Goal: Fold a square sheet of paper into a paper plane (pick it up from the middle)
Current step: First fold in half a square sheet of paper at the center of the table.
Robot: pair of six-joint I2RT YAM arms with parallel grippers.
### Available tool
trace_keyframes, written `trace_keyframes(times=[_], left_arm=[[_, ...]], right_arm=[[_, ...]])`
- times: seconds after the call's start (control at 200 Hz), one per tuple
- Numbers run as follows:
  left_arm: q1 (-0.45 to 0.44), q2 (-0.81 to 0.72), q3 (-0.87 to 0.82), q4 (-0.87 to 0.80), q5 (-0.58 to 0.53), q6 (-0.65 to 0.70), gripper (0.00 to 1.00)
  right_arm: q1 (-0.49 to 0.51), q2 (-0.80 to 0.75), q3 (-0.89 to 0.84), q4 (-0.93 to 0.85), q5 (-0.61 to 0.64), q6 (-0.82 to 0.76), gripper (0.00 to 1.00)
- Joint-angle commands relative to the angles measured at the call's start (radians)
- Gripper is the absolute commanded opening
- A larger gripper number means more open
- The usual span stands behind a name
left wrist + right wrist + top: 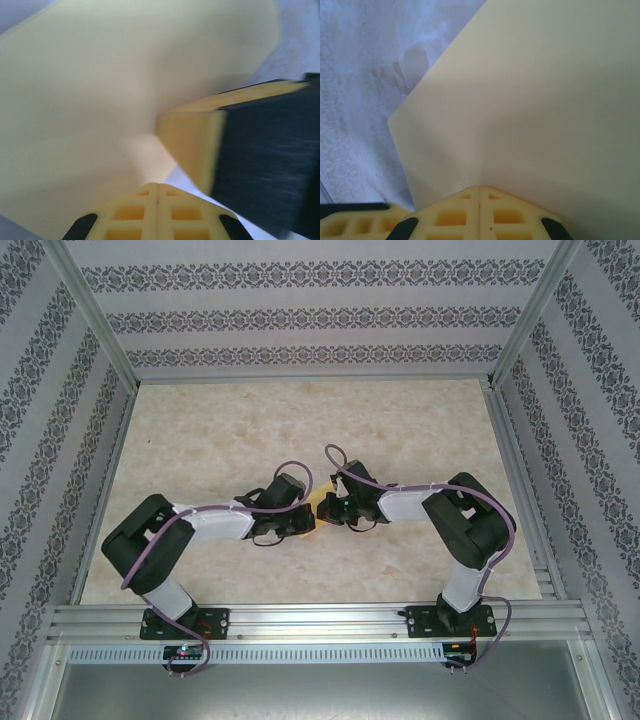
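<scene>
At mid-desk, seen from above: left fingers (303, 523) and right fingers (329, 510) nearly tip to tip, both pairs pressed together. Between them, a small patch of yellow sheet of paper (317, 502), mostly hidden under the two black wrists. Pale marbled desk (300, 420) bare on every side, with wide room toward the far end. Patterned walls (300, 315) and metal posts (92, 315) at the borders, a metal rail (320, 618) along the near edge.

From the left wrist: left fingers (158, 195) shut tight, yellow pads meeting along one seam, clamped on the sheet of paper (90, 100) rising from their tips and spreading wide up and to the left. Curved; whether clear of the desk (300, 45), impossible to tell. Just to the right and against the sheet, one yellow pad and black body of the right fingers (190, 145), blurred, crowding that side.

From the right wrist: right fingers (479, 200) closed likewise, pinching the sheet of paper (545, 100). One straight paper edge slanting from upper centre down to a corner at the left, another dropping from there toward the fingers. Bare pale desk (360, 75) beyond that edge. Low in the left corner, a yellow latticed pad (350, 226) just beside the fingers; whose, hard to tell.
</scene>
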Motion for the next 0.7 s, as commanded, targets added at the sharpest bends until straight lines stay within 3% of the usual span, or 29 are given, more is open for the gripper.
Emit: trace_keyframes(times=[0.0, 0.694], left_arm=[[0.02, 0.039, -0.005, 0.028, -0.002, 0.035, 0.02], [0.022, -0.09, -0.243, -0.003, 0.036, 0.018, 0.03]], right_arm=[[-0.003, 0.055, -0.043, -0.098, 0.049, -0.022, 0.0], [-0.016, 0.082, -0.043, -0.161, 0.075, -0.06, 0.0]])
